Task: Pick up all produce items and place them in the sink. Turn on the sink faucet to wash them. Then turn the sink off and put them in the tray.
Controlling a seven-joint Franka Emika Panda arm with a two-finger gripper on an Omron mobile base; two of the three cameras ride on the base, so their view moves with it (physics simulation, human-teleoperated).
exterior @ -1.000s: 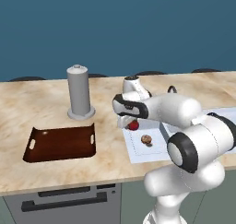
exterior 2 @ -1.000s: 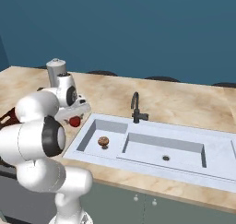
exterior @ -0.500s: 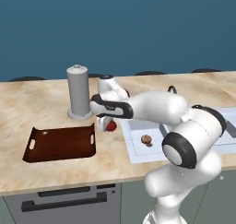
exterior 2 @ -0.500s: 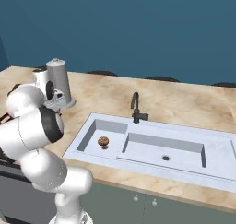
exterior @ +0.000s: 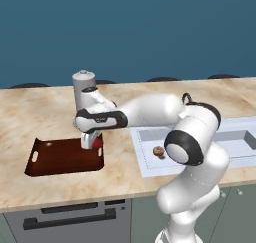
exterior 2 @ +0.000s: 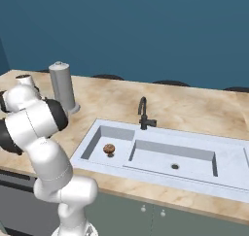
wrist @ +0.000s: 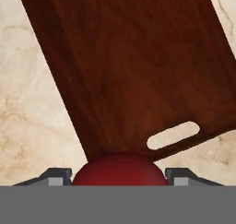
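Red tomato [wrist: 120, 168] sits clamped between gripper [exterior: 93, 141] fingers above tray [exterior: 55, 157].

Brown produce item [exterior 2: 109, 148], seemingly resting in sink [exterior 2: 146, 166]

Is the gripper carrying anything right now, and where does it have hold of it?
Yes. The gripper holds the red tomato, one finger on each side of its round body, above the near end of the tray.
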